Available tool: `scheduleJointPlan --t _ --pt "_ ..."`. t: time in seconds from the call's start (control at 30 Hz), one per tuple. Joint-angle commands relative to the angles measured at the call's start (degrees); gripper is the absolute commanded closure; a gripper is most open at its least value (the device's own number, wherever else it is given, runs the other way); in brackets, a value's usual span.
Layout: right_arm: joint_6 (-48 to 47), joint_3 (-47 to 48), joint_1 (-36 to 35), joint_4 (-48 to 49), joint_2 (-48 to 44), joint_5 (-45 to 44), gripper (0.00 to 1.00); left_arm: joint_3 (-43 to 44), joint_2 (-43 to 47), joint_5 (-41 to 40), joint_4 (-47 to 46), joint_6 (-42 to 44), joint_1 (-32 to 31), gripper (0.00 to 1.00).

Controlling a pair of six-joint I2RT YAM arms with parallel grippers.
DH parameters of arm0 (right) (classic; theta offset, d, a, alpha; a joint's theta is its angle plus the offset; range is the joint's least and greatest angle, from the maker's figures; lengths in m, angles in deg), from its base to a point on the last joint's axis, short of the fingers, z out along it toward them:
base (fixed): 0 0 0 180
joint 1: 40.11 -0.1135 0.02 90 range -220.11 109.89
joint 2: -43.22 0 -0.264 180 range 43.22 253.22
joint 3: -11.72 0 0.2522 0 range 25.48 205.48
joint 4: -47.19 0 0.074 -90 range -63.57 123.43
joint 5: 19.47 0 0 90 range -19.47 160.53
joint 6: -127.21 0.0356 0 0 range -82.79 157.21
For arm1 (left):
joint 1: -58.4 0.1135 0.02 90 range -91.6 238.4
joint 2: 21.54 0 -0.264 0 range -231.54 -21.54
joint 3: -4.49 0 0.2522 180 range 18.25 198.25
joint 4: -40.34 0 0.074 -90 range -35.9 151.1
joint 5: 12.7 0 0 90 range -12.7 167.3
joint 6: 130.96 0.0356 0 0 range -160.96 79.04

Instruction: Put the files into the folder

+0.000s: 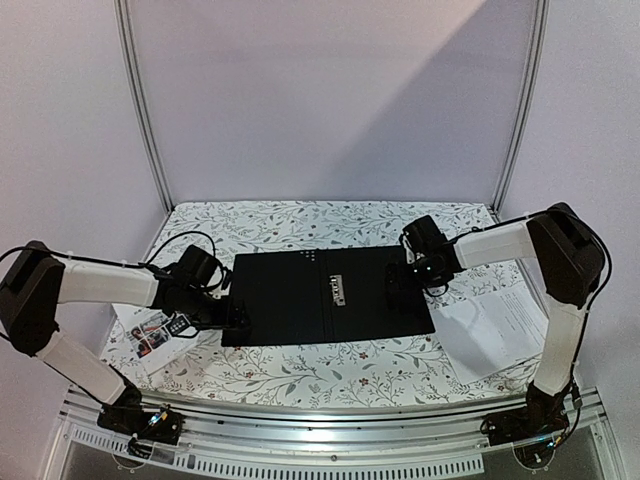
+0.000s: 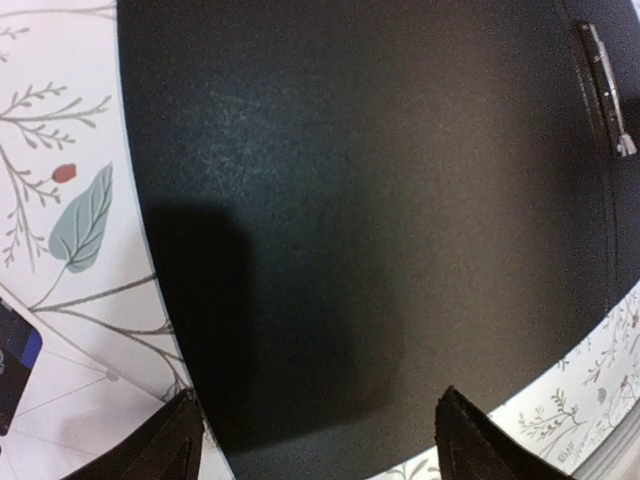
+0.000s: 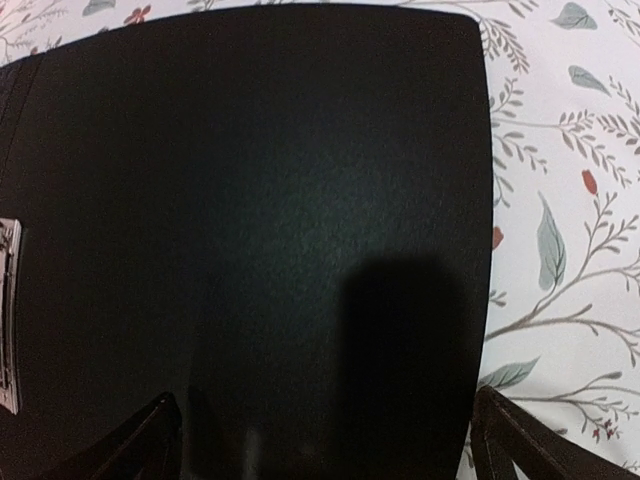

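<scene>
The folder (image 1: 300, 295) lies open and flat mid-table, black inside up, with its metal clip (image 1: 336, 290) at the spine. My left gripper (image 1: 235, 315) hovers open over the folder's left near corner (image 2: 380, 200), nothing between its fingers (image 2: 320, 437). Over the folder's right half (image 3: 250, 200), my right gripper (image 1: 415, 265) also stands open and empty (image 3: 325, 440). A colour-photo leaflet (image 1: 150, 330) lies on the table under my left arm. White text sheets (image 1: 495, 325) lie right of the folder. The clip shows at the frame edge in both wrist views (image 2: 605, 90) (image 3: 8, 320).
A floral-patterned cloth (image 1: 330, 370) covers the table. White walls with metal posts (image 1: 145, 110) close in the back and sides. A metal rail (image 1: 330, 435) runs along the near edge between the arm bases.
</scene>
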Motion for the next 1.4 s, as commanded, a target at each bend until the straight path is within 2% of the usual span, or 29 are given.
scheduleJointPlan --t 0.0,0.13,0.33,0.53,0.7,0.8,0.9,1.03,1.13,1.27,1.37 --pt "-0.13 -0.9 -0.48 -6.74 -2.21 -1.39 0.01 -2.29 2.22 -0.04 1.79 0.99 -0.6 0.2" --pt "-1.89 2.98 -0.42 -9.84 -2.67 -4.4 0.01 -0.75 3.83 -1.67 3.83 1.94 -0.58 0.2" --pt "-2.34 3.9 -1.12 -9.54 -6.36 -4.11 0.01 8.11 7.38 -5.61 6.63 4.77 -0.61 0.2" --pt "-3.45 7.39 -4.28 -9.81 -7.11 -1.83 0.03 18.28 1.55 -7.55 5.14 5.56 -0.73 0.22" --pt "-3.25 12.31 -6.76 -9.8 -4.63 4.74 0.16 23.17 -5.86 -5.42 -1.58 2.42 -1.94 0.28" --pt "-0.93 14.52 -7.1 -9.2 -1.9 11.89 0.22 23.86 -9.67 -3.35 -6.57 0.34 -2.61 0.32" --pt "1.64 16.58 -7.51 -8.42 1.11 17.68 0.28 25.5 -14.99 -0.89 -8.75 -1.08 -3.58 0.36" --pt "3.38 18.51 -8.41 -8.6 4.96 20.91 0.35 25.61 -20.04 2.57 -10.69 -3.69 -4.45 0.44" --pt "4.19 18.89 -8.59 -8.09 7.03 23.0 0.43 24.31 -21.93 3.89 -12.54 -5.07 -4.69 0.44" --pt "4.92 20.33 -8.59 -8.14 9.39 27.11 0.62 23.23 -23.22 3.7 -12.95 -5.52 -4.91 0.44" --pt "5.93 21.65 -8.55 -8.62 11.2 28.83 0.64 22.49 -24.18 3.71 -12.63 -5.83 -4.91 0.44"
